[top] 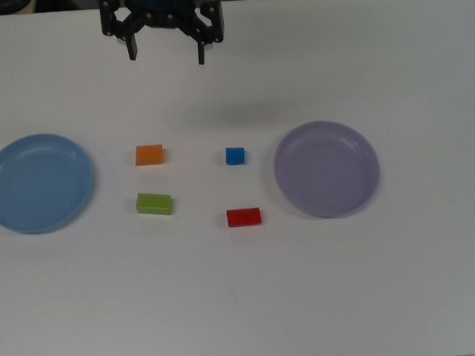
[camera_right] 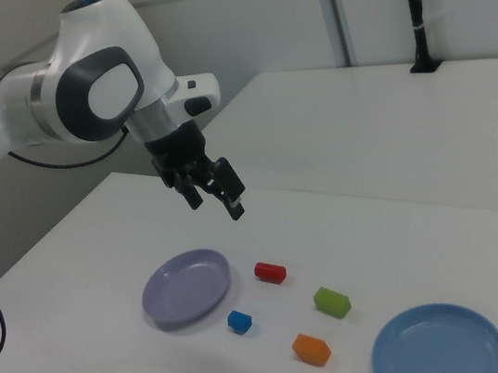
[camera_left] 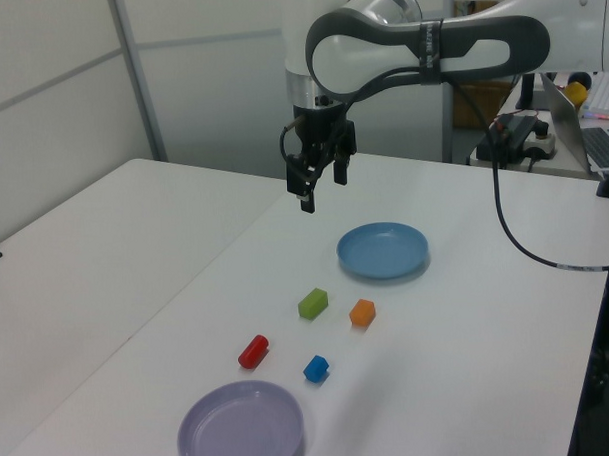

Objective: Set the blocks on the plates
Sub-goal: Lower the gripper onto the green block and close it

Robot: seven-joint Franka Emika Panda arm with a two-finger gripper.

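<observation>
Four small blocks lie on the white table between two plates. In the top view the orange block (top: 149, 154) and the lime-green block (top: 154, 203) sit nearer the light blue plate (top: 36, 183). The blue cube (top: 234, 155) and the red block (top: 244, 217) sit nearer the lavender plate (top: 326, 168). Both plates hold nothing. My gripper (top: 166, 53) hangs open and empty high above the table's far side, well clear of the blocks. It also shows in the left view as the gripper (camera_left: 321, 187) and in the right view as the gripper (camera_right: 215, 202).
A black cable (camera_left: 515, 231) hangs from my arm above the table at the left view's right, near a laptop (camera_left: 596, 128) and other gear. A black post (camera_right: 413, 2) stands on the far table in the right view.
</observation>
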